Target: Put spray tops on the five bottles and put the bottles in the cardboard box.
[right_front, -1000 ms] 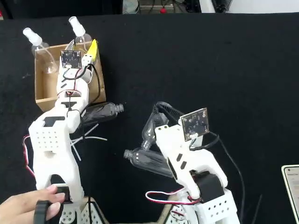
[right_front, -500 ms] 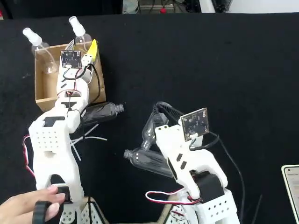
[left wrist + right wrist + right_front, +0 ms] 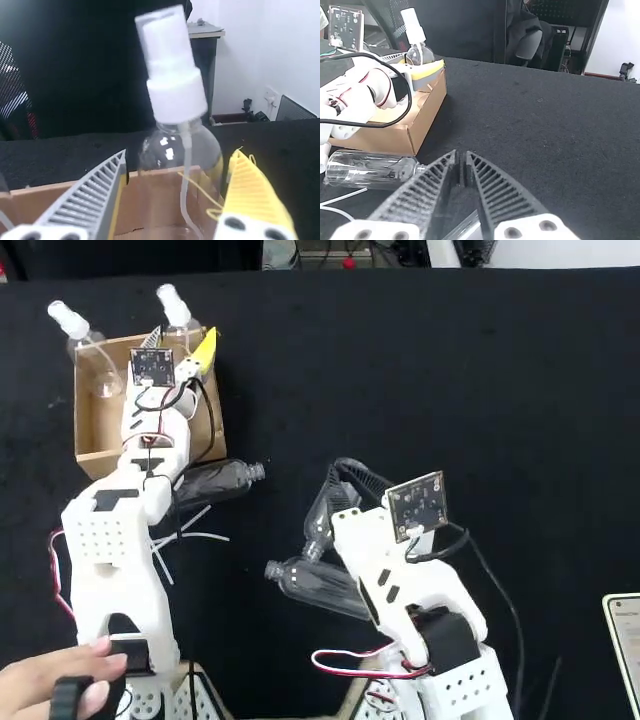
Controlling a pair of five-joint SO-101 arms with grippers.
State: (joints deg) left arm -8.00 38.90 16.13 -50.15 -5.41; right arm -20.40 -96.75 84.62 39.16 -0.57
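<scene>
The cardboard box [image 3: 95, 435] sits at the far left of the table. Two clear bottles with white spray tops stand in it, one at its far left corner [image 3: 82, 338] and one at its far right corner [image 3: 178, 320]. My left gripper [image 3: 178, 342] is open around the right-corner bottle [image 3: 175, 145], its grey and yellow fingers a little off each side. The right gripper [image 3: 461, 159] is shut on nothing, well above the table's middle. Three topless bottles lie on the cloth: one beside the box [image 3: 222, 480], two by my right arm [image 3: 318, 585] [image 3: 322, 512].
Thin white tubes [image 3: 190, 530] lie loose on the black cloth near the left arm. A person's hand [image 3: 50, 690] rests at the left arm's base. A phone with a lit white screen [image 3: 625, 640] sits at the right edge. The table's right half is open.
My left gripper's fingers have spread apart and let go of the right-corner bottle, whose top has tilted slightly to the right. The right arm has not moved.
</scene>
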